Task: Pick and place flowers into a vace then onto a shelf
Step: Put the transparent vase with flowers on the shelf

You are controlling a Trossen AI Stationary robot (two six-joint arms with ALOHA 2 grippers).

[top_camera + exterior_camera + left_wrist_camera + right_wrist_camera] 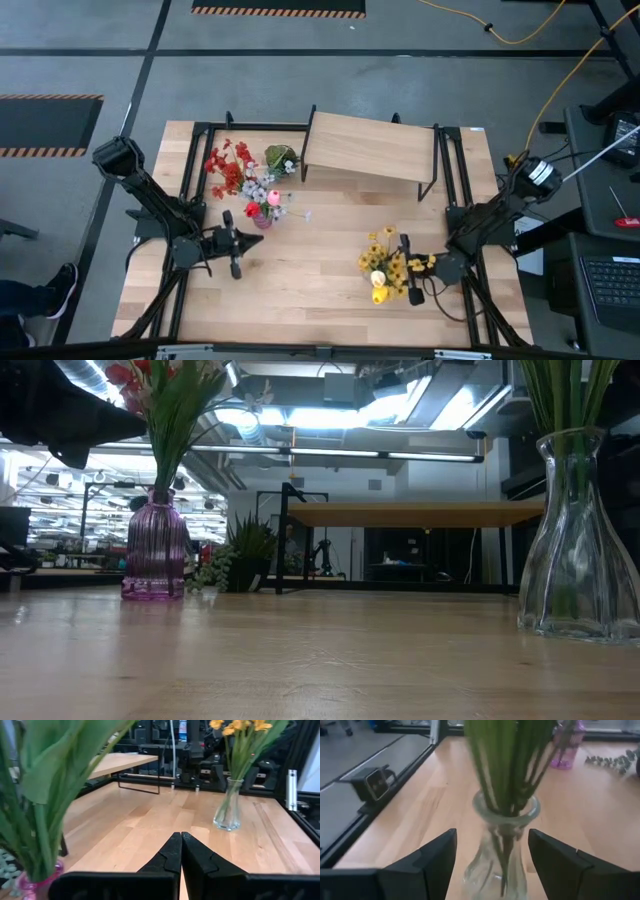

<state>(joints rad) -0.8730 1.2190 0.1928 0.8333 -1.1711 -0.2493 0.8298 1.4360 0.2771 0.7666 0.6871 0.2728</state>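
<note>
Clear vase (502, 845) with yellow flowers (385, 262) stood upright near tabletop's front right edge, directly ahead of right gripper (492, 862); neck framed between spread, empty fingers. Stems vertical. Left gripper (181, 862) clenched, empty, beside pink vase (262, 218). Shelf (370, 148) at tabletop's back edge.

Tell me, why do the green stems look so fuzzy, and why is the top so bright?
In the left wrist view, the leaves beside the purple vase are too close to the lens, so they blur. In the right wrist view, the stems in the clear vase blur likewise. In the low view, ceiling lights glare behind dark, backlit flowers.
</note>
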